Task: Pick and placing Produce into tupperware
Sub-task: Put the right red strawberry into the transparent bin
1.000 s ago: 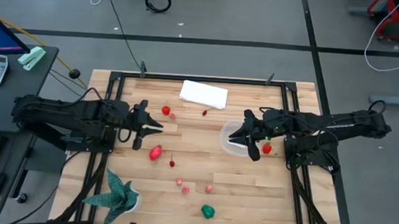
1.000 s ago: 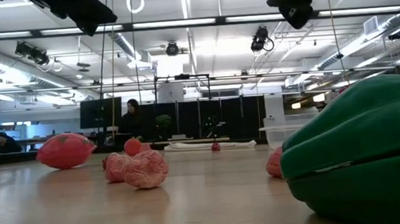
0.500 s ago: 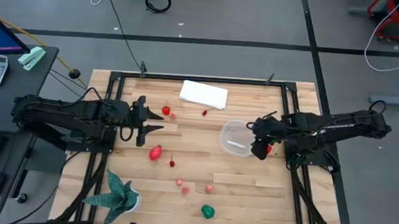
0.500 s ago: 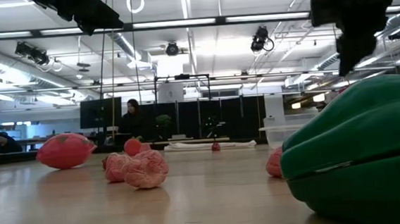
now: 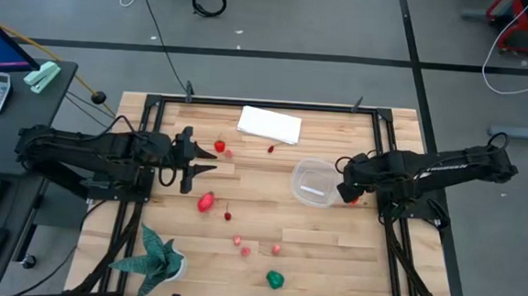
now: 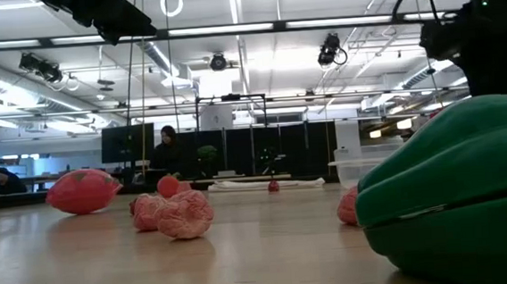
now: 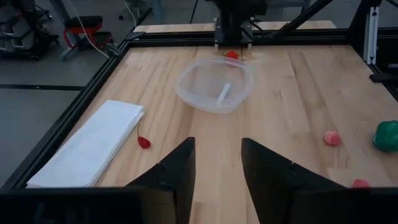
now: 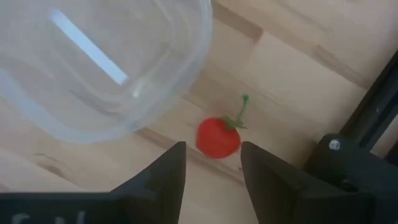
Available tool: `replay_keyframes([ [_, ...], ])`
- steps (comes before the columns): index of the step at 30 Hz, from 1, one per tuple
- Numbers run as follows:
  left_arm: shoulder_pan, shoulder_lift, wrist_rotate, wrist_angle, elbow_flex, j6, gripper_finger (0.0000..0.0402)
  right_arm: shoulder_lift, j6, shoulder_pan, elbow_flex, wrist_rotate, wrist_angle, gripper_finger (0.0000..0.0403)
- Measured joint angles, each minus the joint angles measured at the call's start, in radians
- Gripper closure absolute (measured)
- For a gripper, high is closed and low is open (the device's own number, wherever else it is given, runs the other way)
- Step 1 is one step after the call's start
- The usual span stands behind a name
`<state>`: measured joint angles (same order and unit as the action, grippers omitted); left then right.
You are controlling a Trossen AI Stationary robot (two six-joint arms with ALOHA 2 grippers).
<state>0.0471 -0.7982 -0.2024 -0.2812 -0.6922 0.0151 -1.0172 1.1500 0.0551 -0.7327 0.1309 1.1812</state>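
A: From above, the right gripper (image 5: 346, 192) hides what lies beside the tupperware (image 5: 311, 182).

B: Its wrist view shows it: a red tomato (image 8: 218, 137) just outside the tub, fingers spread above it.

A: The left gripper (image 5: 204, 164) waits open over the wooden table (image 5: 332, 239); a person (image 6: 166, 150) sits far behind.

Layout of the bench (image 5: 331, 253): tub at right, produce scattered left and front.

The tub (image 5: 312, 181) sits right of centre, with a tomato (image 8: 218, 137) just beside it on the bench's right edge, below the right end effector (image 8: 210, 163). The cloth (image 5: 269, 124) lies at the back. The left end effector (image 5: 204, 164) hangs over the left side. A plant (image 5: 156, 254) stands front-left, a pepper (image 5: 275, 279) at the front edge, small pieces between.
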Motion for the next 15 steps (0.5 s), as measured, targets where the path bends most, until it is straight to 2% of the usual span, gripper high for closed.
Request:
replay_keyframes([
  [3,0.000,0.000,0.000,0.000,0.000,-0.001,0.0269,-0.008,0.005,0.000,0.051,-0.013,-0.019,0.0239],
  [10,0.000,0.000,0.000,0.000,0.000,-0.001,0.0260,-0.038,0.034,0.000,0.042,0.012,-0.053,0.0238],
  [15,0.000,0.000,-0.003,0.000,0.000,-0.001,0.0264,-0.084,-0.008,0.000,0.042,0.031,-0.217,0.0239],
])
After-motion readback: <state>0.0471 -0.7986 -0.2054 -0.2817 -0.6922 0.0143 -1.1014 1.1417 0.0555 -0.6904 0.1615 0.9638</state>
